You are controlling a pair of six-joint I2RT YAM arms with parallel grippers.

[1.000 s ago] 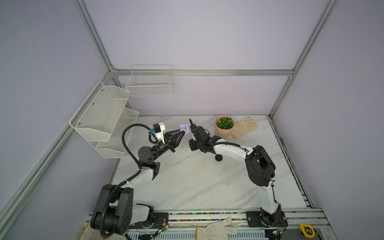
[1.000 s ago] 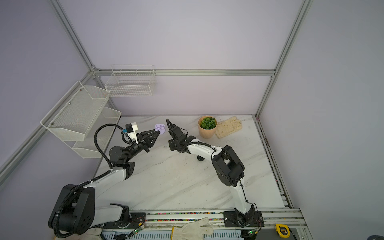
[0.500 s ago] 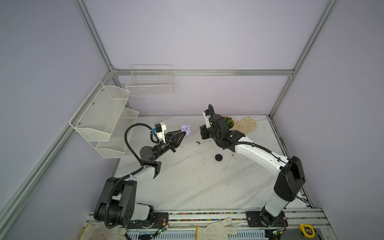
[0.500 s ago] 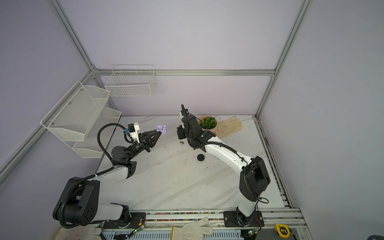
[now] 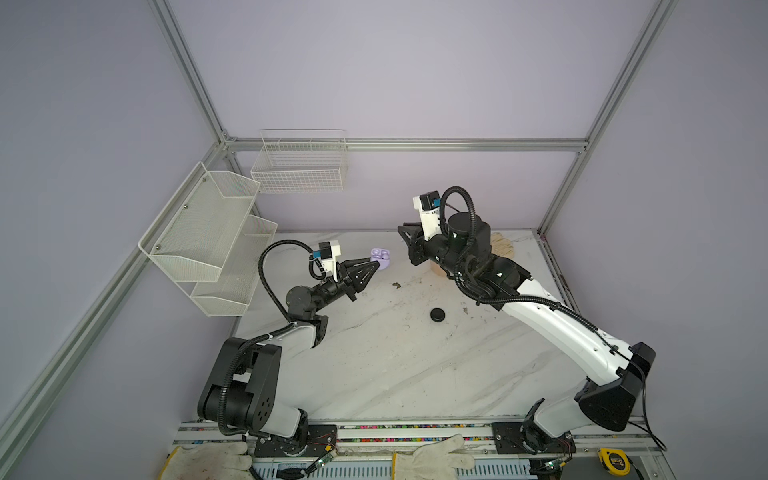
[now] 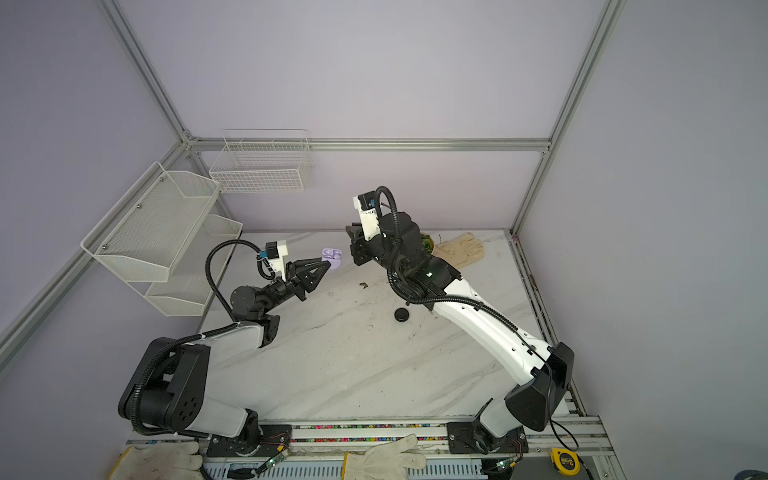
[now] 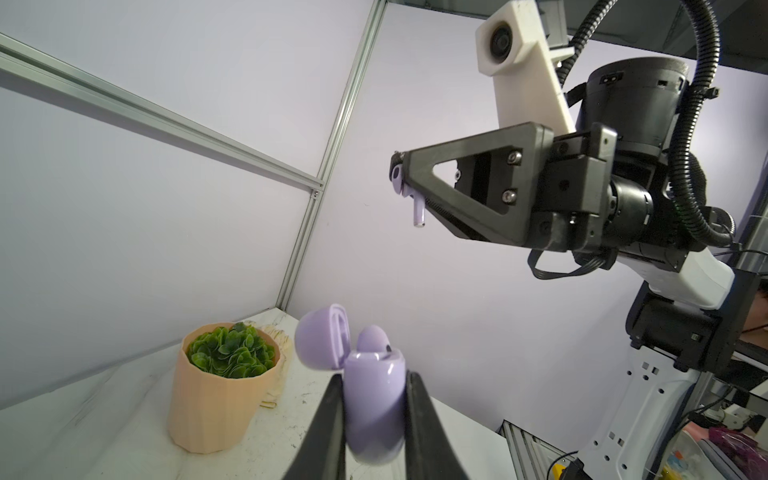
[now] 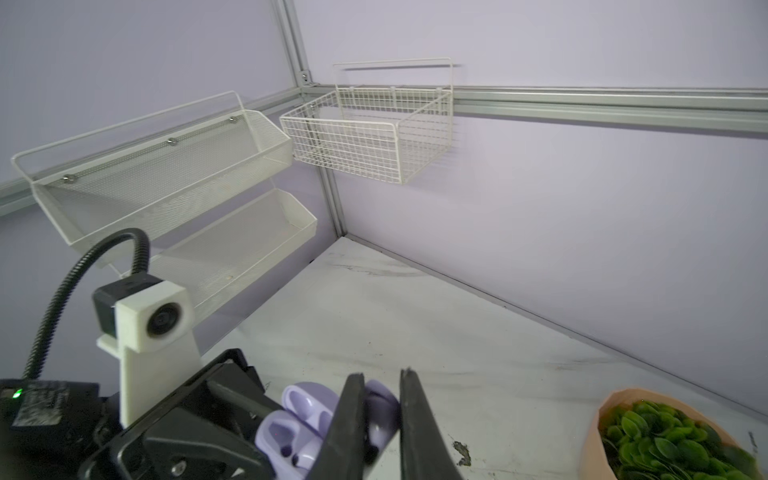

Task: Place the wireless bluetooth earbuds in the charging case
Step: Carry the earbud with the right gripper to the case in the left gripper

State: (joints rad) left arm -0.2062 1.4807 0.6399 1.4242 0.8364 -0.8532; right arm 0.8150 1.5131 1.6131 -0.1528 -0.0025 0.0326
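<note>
Lilac earbud (image 7: 415, 208) is being pinched at the very tips of the right gripper (image 7: 398, 166), its stem hanging below the pressed-together jaws. Left gripper (image 7: 374, 379) is clamping the lilac charging case (image 7: 374, 415) between its fingers, holding it aloft with the lid standing open. That case is sitting below the right gripper's tips, apart from the earbud.

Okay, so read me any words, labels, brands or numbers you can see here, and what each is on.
Nothing reads clearly.
Round label on the yellow tape measure: too small to read.
White marks on the right arm's black link: too small.
Sticker on the left arm's black housing, right wrist view: blurred.
</note>
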